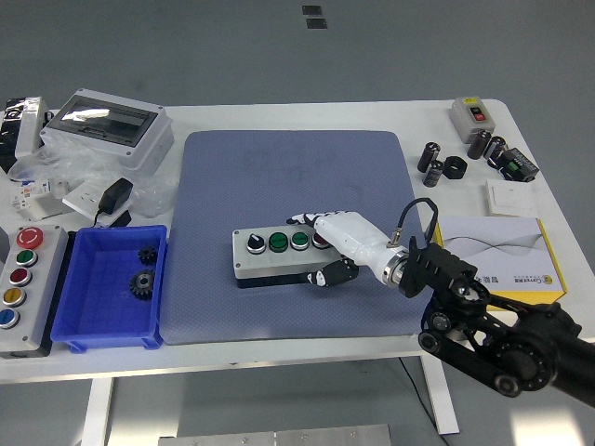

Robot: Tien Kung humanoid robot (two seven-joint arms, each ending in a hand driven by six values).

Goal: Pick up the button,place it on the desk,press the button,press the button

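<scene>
A grey button box [268, 265] lies flat on the blue mat [288, 167], near the mat's front. Its top carries a black knob [253, 242], two green buttons [277, 242] and a red button [319, 242] half hidden under the hand. My right hand [316, 249] is letting go of the box's right end: white fingers [299, 221] hook over its far edge and the thumb [323, 277] is by its near side. The black right arm [493, 334] enters from the lower right. No left arm shows.
A blue bin [65, 321] holding gears sits left of the mat, with a second button box [23, 288] at the left edge. A yellow-and-white carton [497, 260] lies right of my hand. A grey enclosure [107, 125], a black adapter [116, 195] and black cylinders [446, 165] stand further back.
</scene>
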